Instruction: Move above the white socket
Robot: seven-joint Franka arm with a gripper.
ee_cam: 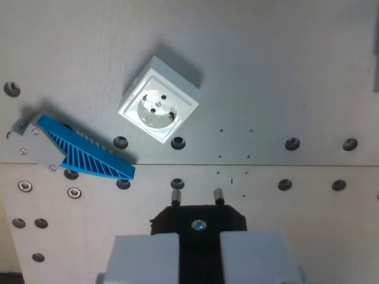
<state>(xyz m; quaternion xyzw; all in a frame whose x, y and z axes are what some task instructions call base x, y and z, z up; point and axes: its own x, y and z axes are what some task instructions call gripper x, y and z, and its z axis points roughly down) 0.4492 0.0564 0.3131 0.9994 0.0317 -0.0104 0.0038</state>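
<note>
The white socket [159, 107] is a square box with a round two-hole face, turned at an angle on the pale board, in the upper middle of the wrist view. My gripper [199, 238] is at the bottom edge, below and to the right of the socket. Its two grey fingers [145, 257] are shut on a black plug [198, 222]. The plug's two metal pins [176, 197] point up the picture toward the socket. A clear gap of board separates the pins from the socket.
A blue ribbed wedge [89, 152] on a grey bracket [44, 148] lies left of the socket. The board [284, 71] has rows of holes and screws, and a seam [296, 165] runs across the middle.
</note>
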